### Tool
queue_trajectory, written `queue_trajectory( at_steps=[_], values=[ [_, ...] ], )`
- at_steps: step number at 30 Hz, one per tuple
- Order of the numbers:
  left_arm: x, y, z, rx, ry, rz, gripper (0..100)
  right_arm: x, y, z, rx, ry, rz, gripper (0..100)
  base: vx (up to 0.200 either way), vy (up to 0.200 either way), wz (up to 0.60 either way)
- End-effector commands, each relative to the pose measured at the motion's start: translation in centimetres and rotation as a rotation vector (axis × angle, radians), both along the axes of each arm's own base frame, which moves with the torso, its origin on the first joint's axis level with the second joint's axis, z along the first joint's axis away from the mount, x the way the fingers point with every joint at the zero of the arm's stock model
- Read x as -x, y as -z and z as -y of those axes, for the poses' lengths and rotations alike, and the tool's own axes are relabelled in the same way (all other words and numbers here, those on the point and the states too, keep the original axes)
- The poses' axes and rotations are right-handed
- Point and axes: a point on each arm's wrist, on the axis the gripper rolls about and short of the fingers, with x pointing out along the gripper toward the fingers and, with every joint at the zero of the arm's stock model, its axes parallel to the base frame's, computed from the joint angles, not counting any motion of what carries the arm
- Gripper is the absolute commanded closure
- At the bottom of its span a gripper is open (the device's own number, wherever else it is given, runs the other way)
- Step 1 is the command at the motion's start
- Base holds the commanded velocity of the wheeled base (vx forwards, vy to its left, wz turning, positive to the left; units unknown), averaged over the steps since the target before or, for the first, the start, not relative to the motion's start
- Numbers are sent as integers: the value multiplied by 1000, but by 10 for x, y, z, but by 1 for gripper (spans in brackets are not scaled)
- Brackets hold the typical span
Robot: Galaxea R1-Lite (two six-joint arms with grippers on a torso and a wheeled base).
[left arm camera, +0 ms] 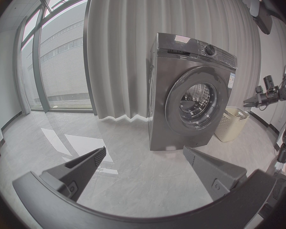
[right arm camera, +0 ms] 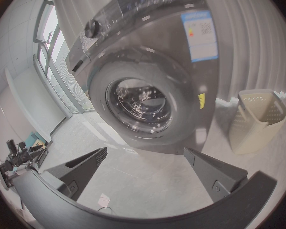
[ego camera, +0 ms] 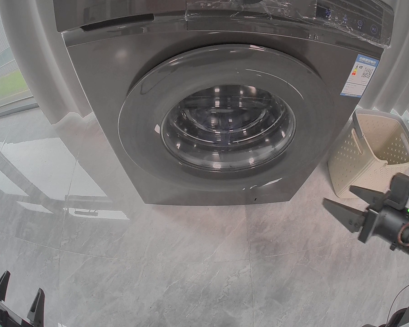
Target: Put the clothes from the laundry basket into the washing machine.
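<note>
Head view: I see the washing machine (ego camera: pixel 222 114) straight ahead, its round door (ego camera: pixel 227 119) shut. The laundry basket (ego camera: pixel 372 155) stands on the floor (ego camera: pixel 168 260) just beside the machine's right side. The right tool (ego camera: pixel 338 195) hangs near the basket with its jaws apart. The left tool (ego camera: pixel 22 281) sits low on the left, also with its jaws apart.

Left wrist view: the left tool (left arm camera: pixel 143 151) is spread wide and faces the machine (left arm camera: pixel 187 96).

Right wrist view: the right tool (right arm camera: pixel 144 151) is spread wide, with the basket (right arm camera: pixel 257 118) beyond it.
</note>
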Motion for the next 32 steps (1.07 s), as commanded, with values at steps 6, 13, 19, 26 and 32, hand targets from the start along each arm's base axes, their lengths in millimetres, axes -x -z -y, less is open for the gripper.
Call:
queue_trajectory(
  at_steps=[6, 13, 19, 26, 32],
  values=[
    [0, 5, 0, 3, 2, -3, 0, 135, 39, 83, 45, 406, 319, 0, 0, 0, 0],
    [0, 5, 0, 9, -1, -3, 0, 159, 79, 85, 95, 431, 286, 0, 0, 0, 0],
    [0, 5, 0, 12, 1, -4, 0, 171, 108, 84, 140, 479, 172, 0, 0, 0, 0],
    [0, 5, 0, 14, -1, -4, 0, 171, 108, 84, 147, 475, 174, 0, 0, 0, 0],
    [0, 5, 0, 14, -1, -4, 0, 171, 108, 84, 142, 475, 173, 0, 0, 0, 0]
  ],
)
